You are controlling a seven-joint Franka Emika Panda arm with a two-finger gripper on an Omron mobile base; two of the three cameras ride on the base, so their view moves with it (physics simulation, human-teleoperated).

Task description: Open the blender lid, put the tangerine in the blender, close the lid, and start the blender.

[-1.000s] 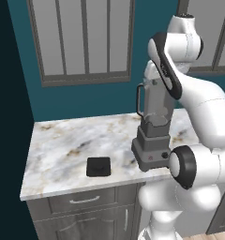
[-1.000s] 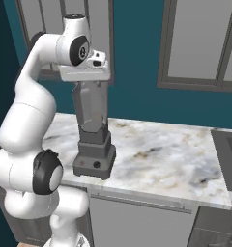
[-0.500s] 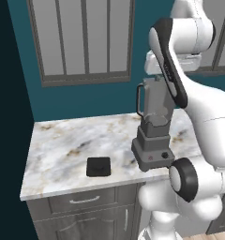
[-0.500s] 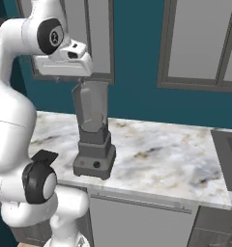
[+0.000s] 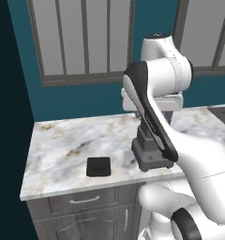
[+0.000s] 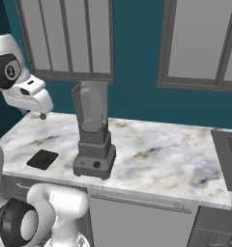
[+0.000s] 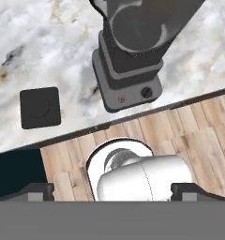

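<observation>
Marbled white counter [image 6: 161,154] under teal wall carries the dark grey boxy blender with tall translucent pitcher [image 6: 92,132], top uncovered. Small flat black square lid [image 6: 42,158] lies flat on counter, well left of blender base. Lid looks light, rigid, thin — best pinched across opposite edges from above. Hand [image 7: 112,193] high over blender, fingers apart, holding nothing. Tangerine — can't tell where.

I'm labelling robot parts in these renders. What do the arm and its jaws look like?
The arm is glossy white, built of rounded segments with dark grey bands and round joint caps. The gripper ends in two small dark blocky tips. No cables are visible.
</observation>
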